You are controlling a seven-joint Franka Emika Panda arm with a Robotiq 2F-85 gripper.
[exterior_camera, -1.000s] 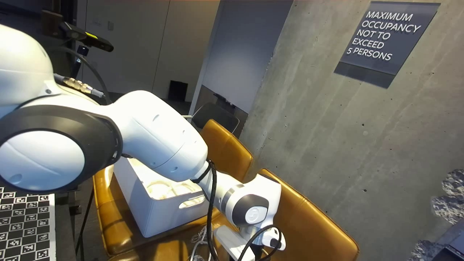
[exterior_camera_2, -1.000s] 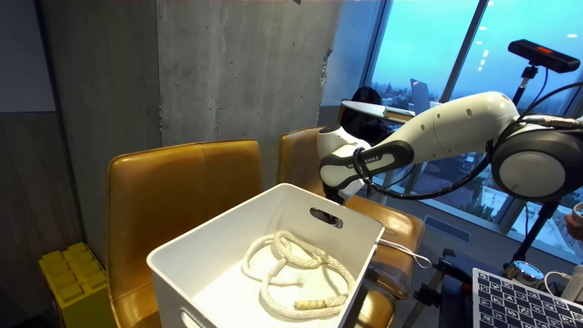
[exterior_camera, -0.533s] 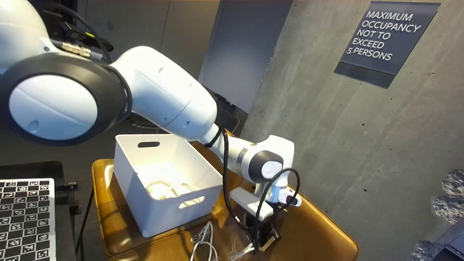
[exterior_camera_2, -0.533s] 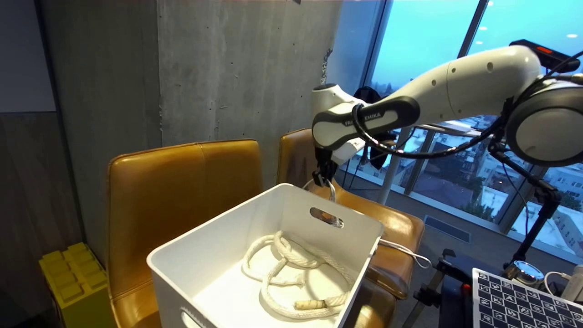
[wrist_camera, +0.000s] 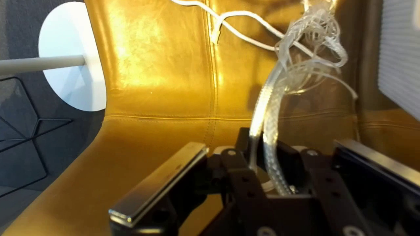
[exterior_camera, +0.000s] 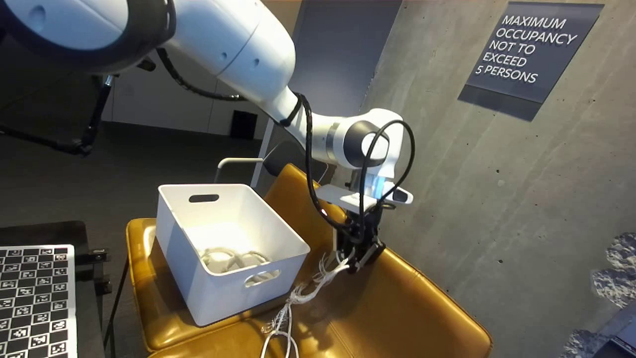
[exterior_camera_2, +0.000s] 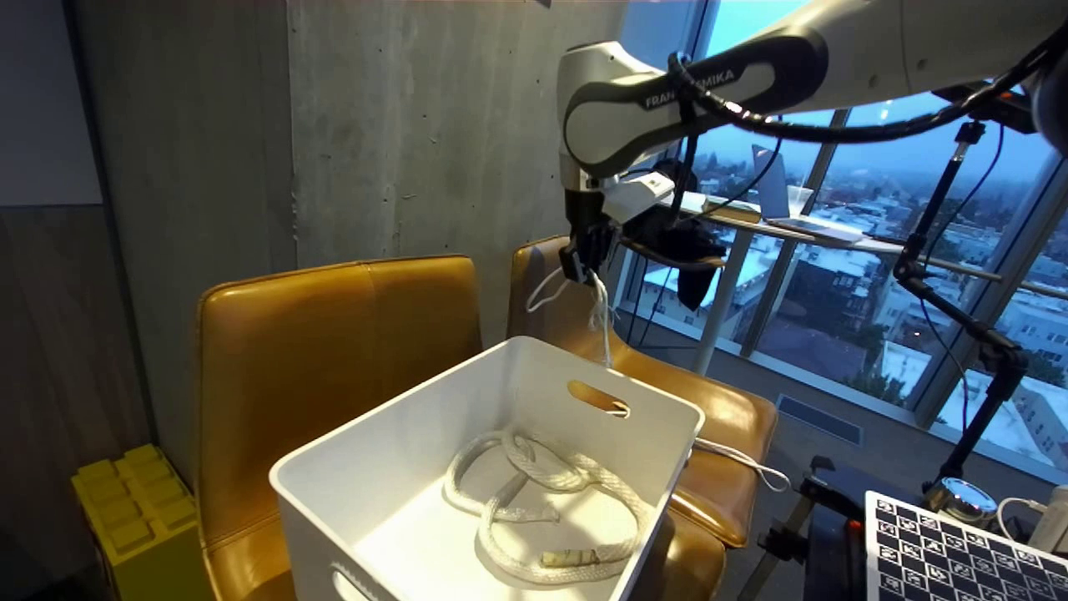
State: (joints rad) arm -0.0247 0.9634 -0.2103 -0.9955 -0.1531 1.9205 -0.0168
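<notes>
My gripper (exterior_camera: 358,259) hangs fingers-down above a tan leather chair (exterior_camera: 397,308). It is shut on a white braided cord (exterior_camera: 309,293) with frayed, tangled strands. The cord trails down from the fingers to the chair seat. In an exterior view the gripper (exterior_camera_2: 577,264) is above and beyond the white box, and the cord (exterior_camera_2: 606,321) hangs below it. In the wrist view strands of the cord (wrist_camera: 270,108) run up between the fingers (wrist_camera: 265,147); the fingertips are partly hidden. The open white box (exterior_camera_2: 400,401) holds a thick coiled white rope (exterior_camera_2: 546,477).
The box stands on a tan chair beside the gripper. Another chair back (exterior_camera_2: 342,317) rises behind it. A concrete wall (exterior_camera: 447,199) stands close behind the chairs. A checkered board (exterior_camera: 35,298) lies on a dark table. A yellow brick-shaped block (exterior_camera_2: 138,509) is on the floor.
The arm and gripper have risen well above the chair seat. The white cord has come up with the gripper and now hangs stretched from it. The box and rope have stayed in place.
</notes>
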